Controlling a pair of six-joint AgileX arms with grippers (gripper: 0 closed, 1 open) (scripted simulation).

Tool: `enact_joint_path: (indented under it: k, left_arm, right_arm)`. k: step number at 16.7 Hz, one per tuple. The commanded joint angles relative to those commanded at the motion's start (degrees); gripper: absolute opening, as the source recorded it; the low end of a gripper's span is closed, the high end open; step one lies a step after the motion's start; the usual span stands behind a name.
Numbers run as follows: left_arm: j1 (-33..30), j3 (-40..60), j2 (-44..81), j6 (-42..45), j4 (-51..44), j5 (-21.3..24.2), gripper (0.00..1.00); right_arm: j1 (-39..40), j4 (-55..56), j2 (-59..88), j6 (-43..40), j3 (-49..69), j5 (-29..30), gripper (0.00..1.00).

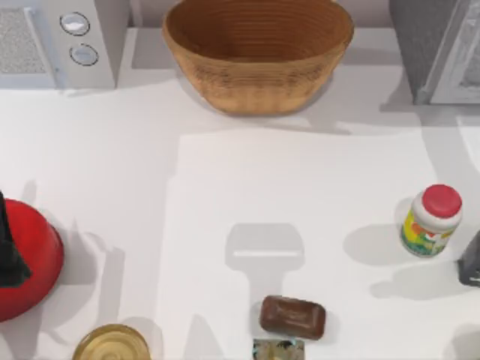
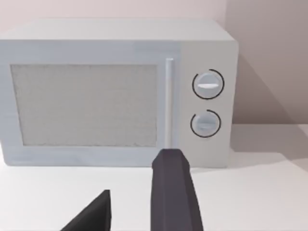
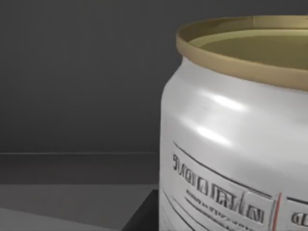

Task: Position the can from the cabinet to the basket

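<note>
One silver metal can with a gold rim [image 3: 236, 130] sits very near the right gripper's camera (perhaps inside the dark speckled grey cabinet [image 1: 420, 45]); its grasp I cannot tell.

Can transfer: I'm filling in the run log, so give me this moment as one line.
can: close before right wrist camera, dark enclosure | basket: no can inside | left gripper: facing microwave

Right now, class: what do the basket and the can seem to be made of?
The basket looks like tan woven wicker, matte, with ribbed rings around its wall. The can looks like silvery metal, glossy, with bright highlights on its side and a gold-toned rim.
</note>
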Motion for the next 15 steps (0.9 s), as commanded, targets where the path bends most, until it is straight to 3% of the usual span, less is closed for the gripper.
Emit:
enact_joint_path:
  k: [7, 15]
  left_arm:
    - [0.00, 0.00, 0.00, 0.00, 0.00, 0.00, 1.00]
    - [0.00, 0.00, 0.00, 0.00, 0.00, 0.00, 1.00]
  right_arm:
    - [-1.99, 9.99, -19.56, -0.27, -30.22, -2.62, 0.00]
    - [-5.28, 25.56, -49.75, -0.67, -78.91, -6.37, 0.00]
